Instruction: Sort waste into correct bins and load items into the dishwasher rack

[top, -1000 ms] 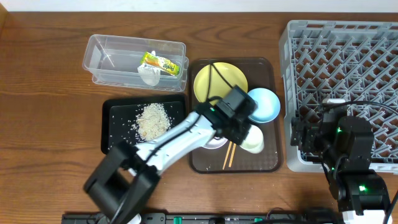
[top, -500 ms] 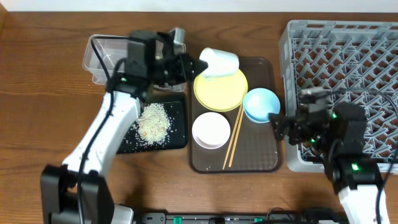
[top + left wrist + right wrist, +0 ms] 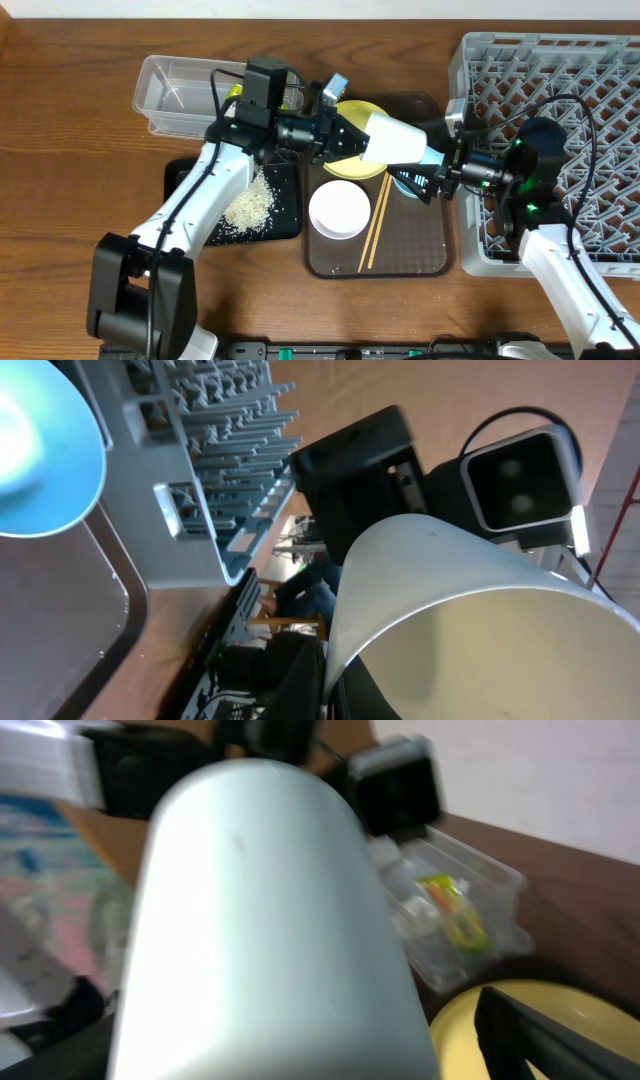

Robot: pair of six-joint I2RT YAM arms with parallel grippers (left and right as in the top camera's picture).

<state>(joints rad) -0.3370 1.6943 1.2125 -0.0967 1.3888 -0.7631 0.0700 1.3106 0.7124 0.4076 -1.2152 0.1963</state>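
Note:
My left gripper (image 3: 350, 137) is shut on the rim of the small pale cup (image 3: 395, 140) and holds it on its side above the yellow plate (image 3: 346, 166). The cup fills the left wrist view (image 3: 480, 610) and the right wrist view (image 3: 270, 920). My right gripper (image 3: 428, 172) is open at the cup's base, over the light blue bowl (image 3: 40, 450). The white bowl (image 3: 339, 209) and wooden chopsticks (image 3: 377, 225) lie on the brown serving tray (image 3: 410, 255). The snack wrapper (image 3: 450, 905) and a white scrap lie in the clear tub (image 3: 175, 90).
The grey dishwasher rack (image 3: 560, 70) stands at the right. The black tray (image 3: 190, 220) at the left holds rice crumbs (image 3: 248, 203). Both arms meet above the serving tray. The table's front edge runs below.
My left gripper has carried the cup right, from the plate's far edge to above the tray's middle. My right gripper has reached left from the rack to the cup's base.

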